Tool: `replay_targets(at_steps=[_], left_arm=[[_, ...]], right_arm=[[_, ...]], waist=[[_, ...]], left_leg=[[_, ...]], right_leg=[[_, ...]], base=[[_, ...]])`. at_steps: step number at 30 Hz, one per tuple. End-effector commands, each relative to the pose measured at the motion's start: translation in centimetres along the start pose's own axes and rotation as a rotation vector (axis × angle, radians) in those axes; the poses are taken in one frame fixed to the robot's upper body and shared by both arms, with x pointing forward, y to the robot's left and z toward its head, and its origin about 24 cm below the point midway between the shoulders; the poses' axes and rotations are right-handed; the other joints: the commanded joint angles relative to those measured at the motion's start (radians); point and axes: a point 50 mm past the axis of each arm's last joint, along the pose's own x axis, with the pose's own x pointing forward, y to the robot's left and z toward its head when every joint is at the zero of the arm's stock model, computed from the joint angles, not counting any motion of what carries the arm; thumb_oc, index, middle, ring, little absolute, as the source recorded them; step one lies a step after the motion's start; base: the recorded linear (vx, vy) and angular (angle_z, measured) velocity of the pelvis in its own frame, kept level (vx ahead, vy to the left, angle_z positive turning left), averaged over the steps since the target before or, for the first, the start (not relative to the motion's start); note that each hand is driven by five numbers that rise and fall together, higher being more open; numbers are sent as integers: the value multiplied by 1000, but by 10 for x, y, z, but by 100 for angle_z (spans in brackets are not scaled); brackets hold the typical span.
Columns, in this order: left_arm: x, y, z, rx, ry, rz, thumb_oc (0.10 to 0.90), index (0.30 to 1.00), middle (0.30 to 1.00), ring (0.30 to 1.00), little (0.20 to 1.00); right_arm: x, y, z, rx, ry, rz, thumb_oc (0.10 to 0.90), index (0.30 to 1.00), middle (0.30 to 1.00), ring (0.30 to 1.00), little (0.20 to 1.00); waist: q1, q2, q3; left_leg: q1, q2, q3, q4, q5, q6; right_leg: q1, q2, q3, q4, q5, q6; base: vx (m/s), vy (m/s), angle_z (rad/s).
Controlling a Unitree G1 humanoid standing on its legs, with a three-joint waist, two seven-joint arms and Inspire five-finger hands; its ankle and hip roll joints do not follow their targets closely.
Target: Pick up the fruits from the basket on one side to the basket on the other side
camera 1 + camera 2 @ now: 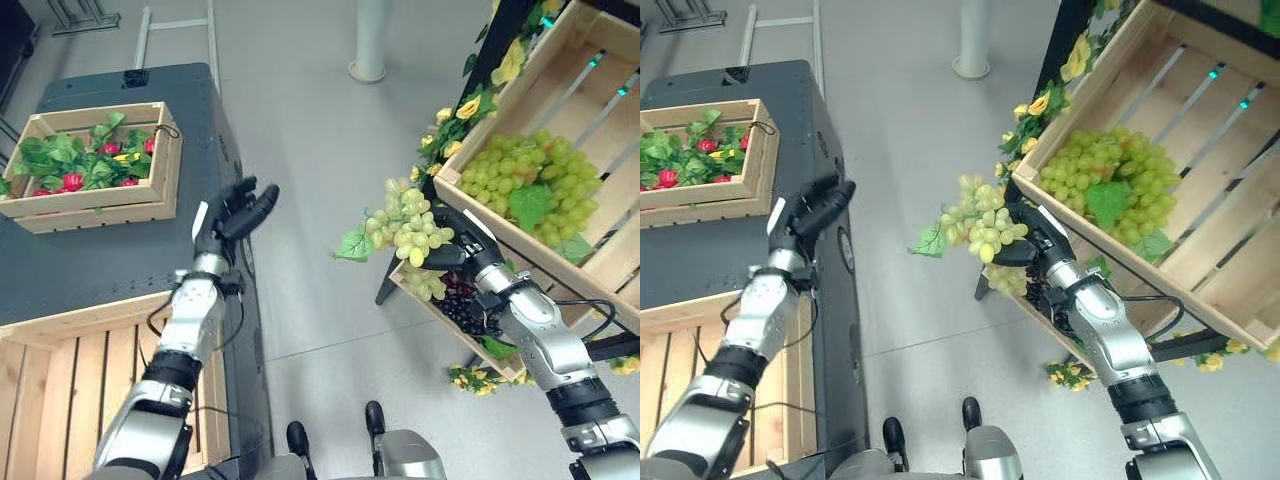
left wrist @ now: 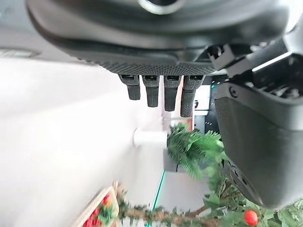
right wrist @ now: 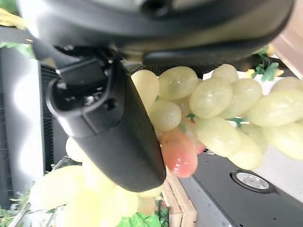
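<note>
In the left eye view the right hand [image 1: 458,250] is clenched around a bunch of green grapes [image 1: 405,226], held in the air just left of the tilted wooden crate [image 1: 600,262] on the right, where a larger heap of green grapes [image 1: 530,178] lies. A green leaf [image 1: 352,244] dangles from the held bunch over bare floor. The left hand [image 1: 232,212] hovers with fingers relaxed and holding nothing, above the near right edge of the dark table [image 1: 100,255]. The far crate [image 1: 95,205] on that table holds red fruit among leaves; an empty slatted crate [image 1: 70,385] sits near on the left.

The right eye view shows the same grip from slightly aside: the bunch hangs mostly beyond the fingers, so its weight is off to one side. A swing across the gap could likely shake grapes loose or let the bunch slip onto the floor between the stands.

In the left wrist view the left hand's fingers [image 2: 163,92] are straight and free, nothing between them and the thumb.

The right wrist view shows the thumb [image 3: 113,127] pressed against the grapes, with several bulging past it. The hold looks partial; a sharp move could tear the cluster apart.
</note>
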Motion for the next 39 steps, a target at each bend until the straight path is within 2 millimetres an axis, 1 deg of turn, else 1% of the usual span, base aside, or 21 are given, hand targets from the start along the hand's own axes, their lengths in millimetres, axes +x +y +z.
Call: replay_targets(at_steps=[1, 2, 5, 6, 7, 10, 12, 13, 15, 18, 21, 24, 25, 27, 28, 32, 33, 35, 37, 39], left_arm=[[-10, -21, 0, -15, -133, -65, 800, 900, 900, 900, 900], [-12, -23, -4, -22, -122, -70, 800, 900, 900, 900, 900], [-26, -29, -27, -34, -49, -91, 800, 900, 900, 900, 900], [-27, -30, -30, -33, -36, -92, 800, 900, 900, 900, 900], [-31, -30, -36, -33, -14, -87, 800, 900, 900, 900, 900], [-34, -28, -41, -36, 8, -85, 800, 900, 900, 900, 900], [-38, -26, -47, -36, 37, -85, 800, 900, 900, 900, 900], [-38, -26, -48, -37, 41, -86, 800, 900, 900, 900, 900], [-43, -26, -56, -34, 79, -89, 800, 900, 900, 900, 900], [-45, -26, -61, -38, 101, -86, 800, 900, 900, 900, 900], [-49, -29, -67, -39, 135, -106, 800, 900, 900, 900, 900], [-54, -33, -73, -16, 168, -146, 800, 900, 900, 900, 900], [-54, -33, -74, -9, 177, -151, 800, 900, 900, 900, 900], [-55, -33, -75, -5, 184, -152, 800, 900, 900, 900, 900], [-56, -32, -76, 4, 193, -151, 800, 900, 900, 900, 900], [-59, -31, -77, 15, 205, -160, 800, 900, 900, 900, 900], [-60, -30, -78, 16, 210, -165, 800, 900, 900, 900, 900], [-62, -29, -80, 17, 220, -167, 800, 900, 900, 900, 900], [-66, -27, -84, 19, 237, -175, 800, 900, 900, 900, 900], [-67, -27, -85, 21, 243, -185, 800, 900, 900, 900, 900]], right_arm=[[-9, -13, 53, -49, -275, 29, 400, 300, 300, 300, 300], [-11, -14, 55, -47, -282, 30, 400, 300, 300, 300, 300], [-21, -20, 72, -47, -331, 36, 400, 300, 300, 300, 300], [-22, -22, 76, -48, -345, 37, 400, 300, 300, 300, 300], [-27, -24, 85, -47, -373, 44, 400, 300, 300, 300, 300], [-33, -26, 93, -39, -403, 44, 400, 300, 300, 300, 300], [-40, -30, 100, -38, -431, 28, 400, 300, 300, 300, 300], [-41, -31, 100, -40, -435, 25, 400, 300, 300, 300, 300], [-47, -38, 106, -42, -462, -17, 400, 300, 300, 300, 300], [-51, -43, 109, -47, -477, -44, 400, 300, 300, 300, 300], [-56, -50, 114, -109, -491, -87, 400, 300, 300, 300, 300], [-61, -65, 126, -168, -517, -175, 400, 300, 300, 300, 300], [-63, -73, 132, -172, -531, -210, 400, 300, 300, 300, 300], [-64, -81, 138, -179, -545, -246, 400, 300, 300, 300, 300], [-67, -91, 145, -178, -560, -297, 400, 300, 300, 300, 300], [-69, -105, 154, -220, -565, -380, 400, 300, 300, 300, 300], [-70, -111, 159, -280, -554, -423, 400, 300, 300, 300, 300], [-74, -119, 165, -333, -538, -469, 400, 300, 300, 300, 300], [-77, -132, 171, -350, -521, -517, 400, 300, 300, 300, 300], [-78, -136, 173, -348, -519, -539, 400, 300, 300, 300, 300]], waist=[[-8, 46, -223], [-10, 44, -223], [-22, 33, -226], [-25, 31, -226], [-33, 27, -228], [-41, 23, -229], [-51, 20, -231], [-52, 19, -231], [-59, 14, -232], [-63, 11, -235], [-72, 7, -234], [-79, 6, -234], [-82, 5, -235], [-83, 5, -235], [-85, 4, -238], [-83, 4, -245], [-81, 5, -248], [-78, 4, -253], [-70, 2, -262], [-65, 1, -265]], left_leg=[[15, -41, 2, 4, -145, 13], [15, -41, 5, 4, -146, 13], [16, -38, 19, 4, -150, 13], [16, -37, 21, 4, -150, 13], [15, -36, 28, 4, -150, 13], [14, -35, 38, 4, -150, 13], [14, -35, 47, 4, -152, 13], [14, -35, 47, 4, -152, 13], [13, -37, 54, 4, -152, 14], [12, -36, 59, 4, -153, 15], [12, -36, 67, 4, -155, 16], [14, -35, 75, 4, -160, 17], [14, -35, 77, 4, -161, 17], [14, -35, 79, 4, -163, 16], [15, -34, 79, 4, -164, 16], [16, -34, 78, 4, -167, 15], [15, -34, 76, 4, -167, 15], [16, -35, 73, 4, -167, 15], [13, -35, 67, 4, -165, 14], [11, -36, 63, 4, -165, 15]], right_leg=[[7, 58, 2, 13, -66, -23], [6, 59, 4, 13, -65, -23], [2, 65, 22, 10, -58, -21], [1, 66, 26, 10, -56, -20], [-4, 69, 37, 10, -52, -19], [-11, 71, 49, 11, -47, -17], [-14, 74, 62, 7, -39, -14], [-14, 74, 63, 6, -39, -14], [-19, 76, 76, 4, -32, -12], [-22, 77, 84, 3, -28, -11], [-26, 78, 96, 3, -25, -9], [-31, 84, 110, 4, -22, -7], [-31, 86, 114, 4, -21, -6], [-32, 87, 117, 4, -21, -6], [-32, 89, 120, 4, -21, -4], [-32, 92, 123, 5, -21, -3], [-32, 92, 124, 4, -20, -3], [-30, 93, 126, 3, -20, -4], [-32, 94, 124, 3, -20, -4], [-32, 94, 122, 3, -21, -4]], base=[[-2, 28, -15], [0, 27, -17], [6, 17, -7], [10, 21, -5], [5, 18, -6], [3, 22, -17], [4, 19, -12], [1, 12, -7], [0, 5, -12], [5, -2, -6], [3, -2, -10], [5, -5, -8], [9, -2, -12], [12, 2, -7], [19, 2, -6], [31, 2, -9], [42, 4, -6], [45, -1, -3], [46, -18, 0], [15, -9, 0]])
